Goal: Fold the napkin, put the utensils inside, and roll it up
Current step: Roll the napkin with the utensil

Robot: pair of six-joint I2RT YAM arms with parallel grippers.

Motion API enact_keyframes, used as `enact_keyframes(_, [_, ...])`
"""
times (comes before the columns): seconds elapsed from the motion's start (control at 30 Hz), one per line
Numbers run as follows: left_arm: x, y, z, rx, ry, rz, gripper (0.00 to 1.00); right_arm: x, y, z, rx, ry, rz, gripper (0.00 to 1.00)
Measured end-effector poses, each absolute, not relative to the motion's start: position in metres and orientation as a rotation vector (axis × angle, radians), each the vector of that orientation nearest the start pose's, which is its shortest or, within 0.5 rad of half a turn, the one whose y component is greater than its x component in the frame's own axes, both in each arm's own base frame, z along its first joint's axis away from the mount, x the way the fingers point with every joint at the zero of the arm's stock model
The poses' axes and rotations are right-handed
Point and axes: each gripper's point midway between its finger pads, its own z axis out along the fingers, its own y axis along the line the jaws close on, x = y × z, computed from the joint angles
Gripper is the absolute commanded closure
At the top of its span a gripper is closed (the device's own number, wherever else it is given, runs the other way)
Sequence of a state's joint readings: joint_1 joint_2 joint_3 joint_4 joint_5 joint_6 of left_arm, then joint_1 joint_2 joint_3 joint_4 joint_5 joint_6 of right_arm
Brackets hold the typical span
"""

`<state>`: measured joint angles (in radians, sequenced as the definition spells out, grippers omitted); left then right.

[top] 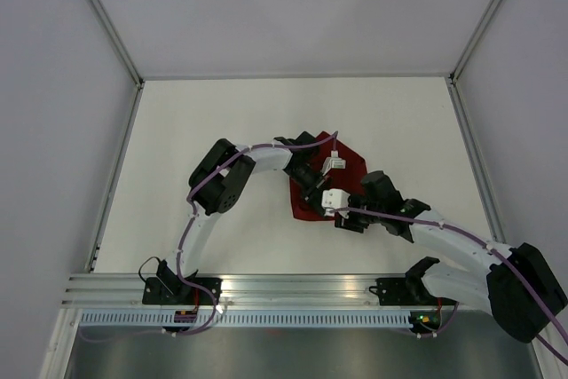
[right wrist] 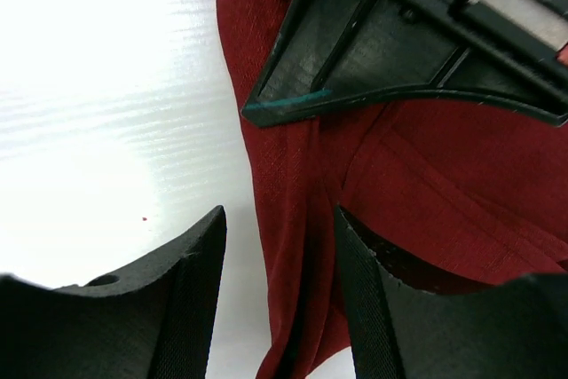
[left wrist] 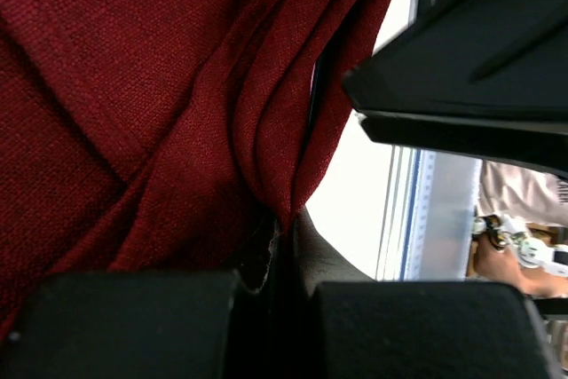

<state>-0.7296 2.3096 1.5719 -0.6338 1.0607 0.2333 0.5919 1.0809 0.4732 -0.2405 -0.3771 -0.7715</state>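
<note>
1. A white desk [top: 222, 122] stands inside plain white walls [top: 293, 6], with a metal rail along its near edge where both arms are bolted.
2. The large dark red cloth napkin [top: 351, 166] lies about mid-desk, a little right of centre and well away from every edge. It is gathered into several overlapping folds, not spread flat.
3. The left tool [left wrist: 275, 281] is shut tight, pinching a fold of the napkin between its black pads.
4. The right tool [right wrist: 280, 246] is partly open and has hold of nothing. Its fingers stand either side of the napkin's folded edge, one over bare desk and one over cloth.
5. The fork is not plainly visible. A thin teal streak [right wrist: 284, 100] runs along the lower edge of the left tool in the right wrist view, and I cannot tell whether that is the handle.
6. Judged from this, the folding looks under way or done. Whether the fork is inside I cannot tell. No tidy roll shows, so the rolling seems left to do.
7. No container is in view. The napkin is the only thing meant to hold anything.
</note>
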Motion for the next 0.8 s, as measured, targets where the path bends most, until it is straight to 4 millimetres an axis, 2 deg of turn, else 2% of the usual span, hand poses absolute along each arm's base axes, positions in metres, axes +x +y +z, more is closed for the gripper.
enact_keyframes(0.27, [0.206, -0.383, 0.015, 1.385, 2.409, -1.71, 0.98, 0.207, 0.182, 0.04, -1.658, 1.666, 0.283, 0.42])
enact_keyframes(0.53, [0.205, -0.382, 0.015, 1.373, 2.419, -1.723, 0.98, 0.203, 0.19, 0.062, -1.635, 1.544, 0.263, 0.42])
enact_keyframes(0.8, [0.204, -0.381, 0.015, 1.366, 2.424, -1.733, 0.98, 0.185, 0.196, 0.057, -1.73, 1.519, 0.339, 0.42])
